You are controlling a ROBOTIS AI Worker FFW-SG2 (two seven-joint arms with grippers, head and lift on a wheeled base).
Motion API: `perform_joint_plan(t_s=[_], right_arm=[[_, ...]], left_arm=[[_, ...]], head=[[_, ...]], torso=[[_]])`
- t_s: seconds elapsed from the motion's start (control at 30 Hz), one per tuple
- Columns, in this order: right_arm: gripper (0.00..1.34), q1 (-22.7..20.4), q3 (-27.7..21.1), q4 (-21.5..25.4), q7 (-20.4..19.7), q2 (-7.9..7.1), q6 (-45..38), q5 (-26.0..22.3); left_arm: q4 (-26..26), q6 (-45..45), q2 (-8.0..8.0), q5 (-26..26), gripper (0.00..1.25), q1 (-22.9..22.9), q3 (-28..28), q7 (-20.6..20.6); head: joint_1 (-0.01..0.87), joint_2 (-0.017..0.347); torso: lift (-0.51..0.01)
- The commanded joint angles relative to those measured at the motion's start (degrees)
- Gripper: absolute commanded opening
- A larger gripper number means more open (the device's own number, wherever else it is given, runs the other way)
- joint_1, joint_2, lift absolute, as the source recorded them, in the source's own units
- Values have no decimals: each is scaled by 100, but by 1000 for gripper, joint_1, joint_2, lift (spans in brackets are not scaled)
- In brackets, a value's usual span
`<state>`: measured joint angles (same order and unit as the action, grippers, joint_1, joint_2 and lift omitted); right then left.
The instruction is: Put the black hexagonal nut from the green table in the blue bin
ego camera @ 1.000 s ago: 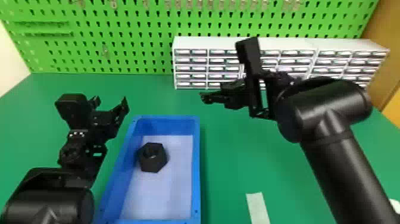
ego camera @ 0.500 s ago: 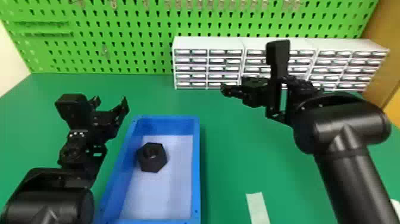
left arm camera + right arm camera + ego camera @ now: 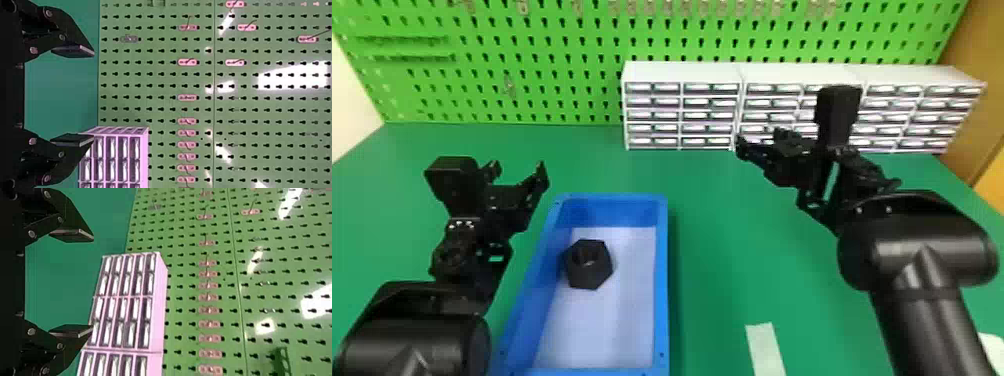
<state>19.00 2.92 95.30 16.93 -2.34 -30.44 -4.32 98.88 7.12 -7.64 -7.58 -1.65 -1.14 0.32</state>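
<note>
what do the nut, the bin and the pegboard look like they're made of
The nut looks like matte black plastic, with dull, even faces, though coated metal is possible. The bin seems smooth blue plastic, judging by its molded rim. The pegboard is probably painted metal: glossy green with bright reflections.

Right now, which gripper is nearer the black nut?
Left. The left gripper is just left of the blue bin that holds the nut; the right gripper is well to the bin's right, in front of the white drawers.
</note>
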Motion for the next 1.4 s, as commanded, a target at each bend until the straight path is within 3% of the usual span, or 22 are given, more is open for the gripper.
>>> perform_joint_plan(t_s=[0.0, 0.27, 0.57, 1.0, 1.2, 1.37], right_arm=[[887, -169, -46, -55, -269, 67, 451, 28], [887, -459, -64, -231, -858, 154, 1260, 1], [887, -644, 121, -600, -1332, 154, 2288, -60], [887, -793, 165, -829, -1851, 154, 2789, 1], [885, -942, 367, -943, -2607, 102, 3431, -60], [885, -951, 341, -1004, -2642, 102, 3475, -60]], left_arm=[[9, 0, 0, -6, 764, -2, 9, 3], [17, 0, 0, -6, 762, -2, 9, 3], [26, 0, 9, -6, 761, -2, 18, 3], [44, 0, 0, -6, 762, -2, 44, 3], [52, 0, 0, -6, 761, -2, 44, -6], [61, 0, 0, -15, 762, 6, 44, 3]], head=[[686, 52], [686, 52], [686, 52], [686, 52], [686, 52], [686, 52]], torso=[[-97], [-97], [-97], [-97], [-97], [-97]])
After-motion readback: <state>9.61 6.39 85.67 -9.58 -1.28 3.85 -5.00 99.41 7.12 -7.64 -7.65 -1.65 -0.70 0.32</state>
